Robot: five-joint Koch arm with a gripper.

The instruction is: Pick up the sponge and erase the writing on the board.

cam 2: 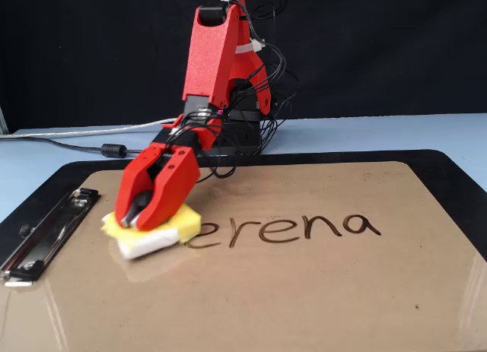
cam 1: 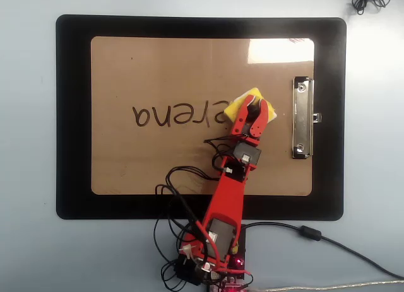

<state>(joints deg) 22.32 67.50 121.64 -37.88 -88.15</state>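
End effector (cam 1: 254,103) clamps the sponge (cam 2: 152,229) flat on the board (cam 1: 158,159), beside the writing (cam 2: 293,229).

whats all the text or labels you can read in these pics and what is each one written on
"erena" in dark marker, the writing on the board; it reads upright in the fixed view and upside down in the overhead view.
Whatever letter comes before the "e" is hidden or wiped where the sponge sits under the gripper.
No other readable text: none shows on the metal clip, the black mat or the arm's electronics.
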